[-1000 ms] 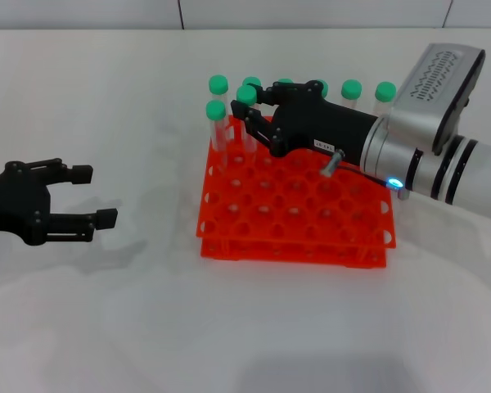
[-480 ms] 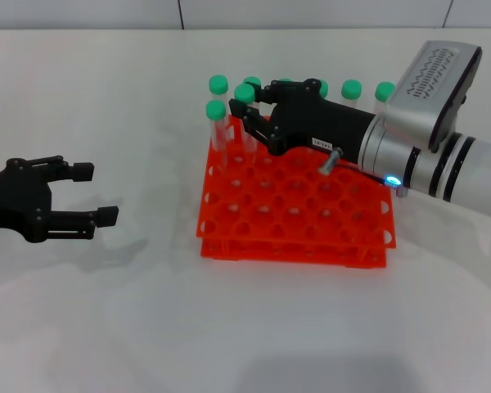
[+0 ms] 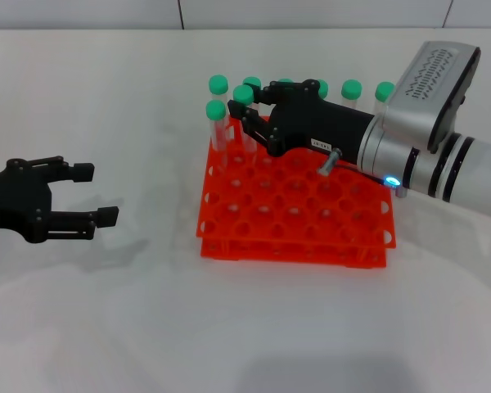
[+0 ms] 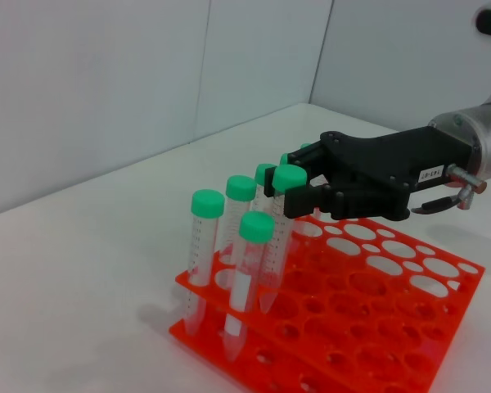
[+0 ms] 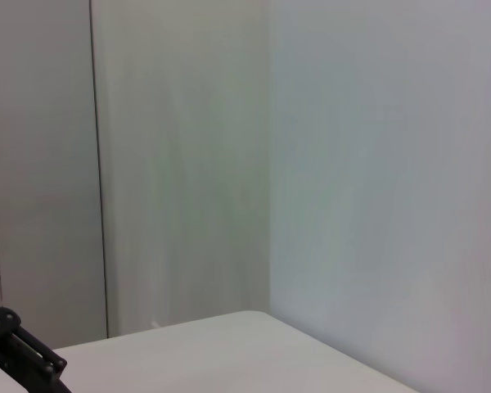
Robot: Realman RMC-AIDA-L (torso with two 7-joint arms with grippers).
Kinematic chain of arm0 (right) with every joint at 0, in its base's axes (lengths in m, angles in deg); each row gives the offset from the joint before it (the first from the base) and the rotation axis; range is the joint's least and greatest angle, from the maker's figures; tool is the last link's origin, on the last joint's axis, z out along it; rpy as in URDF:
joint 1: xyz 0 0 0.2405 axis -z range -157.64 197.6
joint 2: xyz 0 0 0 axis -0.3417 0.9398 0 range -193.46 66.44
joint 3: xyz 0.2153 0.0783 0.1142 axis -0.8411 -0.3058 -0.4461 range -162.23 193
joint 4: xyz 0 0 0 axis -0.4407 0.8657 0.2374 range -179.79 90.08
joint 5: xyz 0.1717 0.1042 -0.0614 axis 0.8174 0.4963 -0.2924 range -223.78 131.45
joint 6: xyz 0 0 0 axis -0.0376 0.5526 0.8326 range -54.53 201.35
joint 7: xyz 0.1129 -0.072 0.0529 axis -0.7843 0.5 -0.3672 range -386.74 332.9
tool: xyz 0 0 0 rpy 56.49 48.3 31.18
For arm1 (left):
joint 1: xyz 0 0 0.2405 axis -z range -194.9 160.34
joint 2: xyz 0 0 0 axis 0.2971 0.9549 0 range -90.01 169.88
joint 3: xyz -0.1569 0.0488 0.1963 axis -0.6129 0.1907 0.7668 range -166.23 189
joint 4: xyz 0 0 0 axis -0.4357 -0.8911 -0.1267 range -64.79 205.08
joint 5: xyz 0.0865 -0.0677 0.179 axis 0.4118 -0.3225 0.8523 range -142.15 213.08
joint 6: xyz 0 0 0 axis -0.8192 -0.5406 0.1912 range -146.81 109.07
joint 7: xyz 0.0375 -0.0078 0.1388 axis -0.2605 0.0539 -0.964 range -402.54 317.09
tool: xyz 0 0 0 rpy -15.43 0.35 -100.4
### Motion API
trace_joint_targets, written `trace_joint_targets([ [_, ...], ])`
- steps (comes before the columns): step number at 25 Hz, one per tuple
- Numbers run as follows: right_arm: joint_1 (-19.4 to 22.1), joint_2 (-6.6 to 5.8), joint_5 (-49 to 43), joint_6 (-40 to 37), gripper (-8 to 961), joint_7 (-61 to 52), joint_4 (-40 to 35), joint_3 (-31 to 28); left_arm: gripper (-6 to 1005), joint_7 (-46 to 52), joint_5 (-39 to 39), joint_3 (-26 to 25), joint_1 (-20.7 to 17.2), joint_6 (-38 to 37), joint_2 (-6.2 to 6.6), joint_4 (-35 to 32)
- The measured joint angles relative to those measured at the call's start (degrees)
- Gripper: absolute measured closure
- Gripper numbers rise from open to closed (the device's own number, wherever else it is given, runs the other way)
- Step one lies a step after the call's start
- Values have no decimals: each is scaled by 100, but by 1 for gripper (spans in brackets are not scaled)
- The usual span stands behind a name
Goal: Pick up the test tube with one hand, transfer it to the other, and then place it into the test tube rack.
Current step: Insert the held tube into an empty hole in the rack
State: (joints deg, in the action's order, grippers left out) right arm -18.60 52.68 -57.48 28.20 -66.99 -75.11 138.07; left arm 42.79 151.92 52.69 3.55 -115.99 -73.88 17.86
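Note:
The orange-red test tube rack point(image 3: 229, 246) stands right of the table's middle; it also shows in the left wrist view point(image 4: 311, 372). My right gripper point(image 3: 252, 115), with a white sticker, reaches over the rack's far left part. It is shut on a green-capped test tube point(image 3: 244, 95) just below the cap. In the left wrist view the gripper point(image 4: 288, 190) holds this tube point(image 4: 278, 237) tilted, with its lower end down in a rack hole. My left gripper point(image 3: 96, 195) is open and empty, low over the table at the far left.
Several other green-capped tubes point(image 3: 218, 83) stand in the rack's far rows and left corner, close around the held tube; they also show in the left wrist view point(image 4: 204, 237). The right arm point(image 3: 425, 139) lies across the rack's far right. A wall rises behind the table.
My right gripper with the tube has not moved. The left gripper has not moved.

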Motion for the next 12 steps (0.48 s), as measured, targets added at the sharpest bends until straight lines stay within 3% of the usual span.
trace_joint_targets([
  [12,-8,0,-37,-19,658,2,-1,0,135,7,-1,0,0,-7,11,0],
])
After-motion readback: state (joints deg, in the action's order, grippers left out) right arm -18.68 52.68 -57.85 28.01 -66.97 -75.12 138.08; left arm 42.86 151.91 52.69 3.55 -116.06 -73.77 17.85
